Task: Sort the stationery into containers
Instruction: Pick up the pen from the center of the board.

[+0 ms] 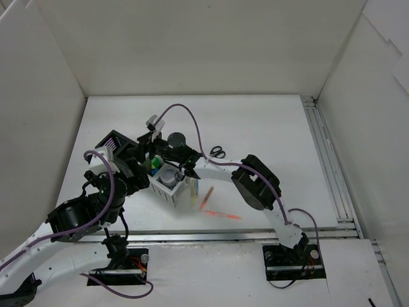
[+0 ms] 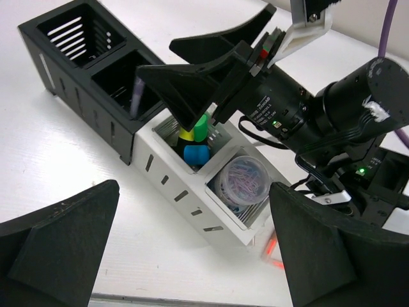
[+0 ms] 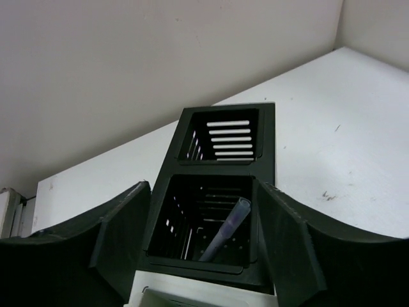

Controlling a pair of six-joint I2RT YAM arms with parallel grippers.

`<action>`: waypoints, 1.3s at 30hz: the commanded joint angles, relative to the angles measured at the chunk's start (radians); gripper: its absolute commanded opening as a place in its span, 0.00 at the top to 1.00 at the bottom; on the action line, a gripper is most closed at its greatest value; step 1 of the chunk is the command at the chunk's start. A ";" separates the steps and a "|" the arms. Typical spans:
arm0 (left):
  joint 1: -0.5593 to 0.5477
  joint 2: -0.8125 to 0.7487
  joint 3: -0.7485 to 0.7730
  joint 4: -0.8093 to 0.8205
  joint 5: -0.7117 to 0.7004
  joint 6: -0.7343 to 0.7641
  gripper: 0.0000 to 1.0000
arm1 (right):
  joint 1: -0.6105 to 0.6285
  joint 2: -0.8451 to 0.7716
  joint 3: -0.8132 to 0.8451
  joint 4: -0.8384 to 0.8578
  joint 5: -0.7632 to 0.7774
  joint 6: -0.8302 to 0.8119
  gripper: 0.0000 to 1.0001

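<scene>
Right fingers [image 3: 121, 236] are spread apart and gripping nothing. They hang either side of a black compartment [image 3: 185, 217], second from the far-left end of the mesh organiser [image 2: 172, 192], and a purple pen [image 3: 227, 230] leans inside that box, clear of both fingers. Left fingers [image 2: 64, 236] are wide open too and empty, held high over the near-left side of the organiser and pointed at it. The organiser runs diagonally, a bit left of the middle of the tabletop [image 1: 255, 121], black boxes toward the far-left corner and white ones toward the near edge. Next box along, a white one, has yellow, green and blue highlighters [image 2: 195, 137] standing in it, and the end white box holds a clear jar of paper clips [image 2: 241, 182]. Still loose: black-handled scissors [image 1: 217, 151] around the middle of the tabletop, and two orange pens [image 1: 208, 199] closer to the near edge, just right of the white boxes.
</scene>
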 commanded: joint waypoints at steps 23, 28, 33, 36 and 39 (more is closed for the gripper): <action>-0.114 0.613 0.113 0.484 0.662 0.772 0.01 | -0.594 -1.071 -0.639 -0.792 0.480 0.089 0.02; -0.167 0.827 0.216 0.477 0.684 0.858 0.01 | -0.657 -1.222 -0.711 -0.919 0.609 0.143 0.02; -0.177 0.943 0.236 0.523 0.790 0.881 0.06 | -0.722 -1.368 -0.771 -0.964 0.618 0.169 0.02; -0.177 0.994 0.247 0.518 0.877 0.940 0.13 | -0.743 -1.395 -0.787 -0.975 0.603 0.173 0.02; -0.186 1.049 0.265 0.485 0.978 0.966 0.16 | -0.757 -1.386 -0.788 -1.002 0.549 0.180 0.02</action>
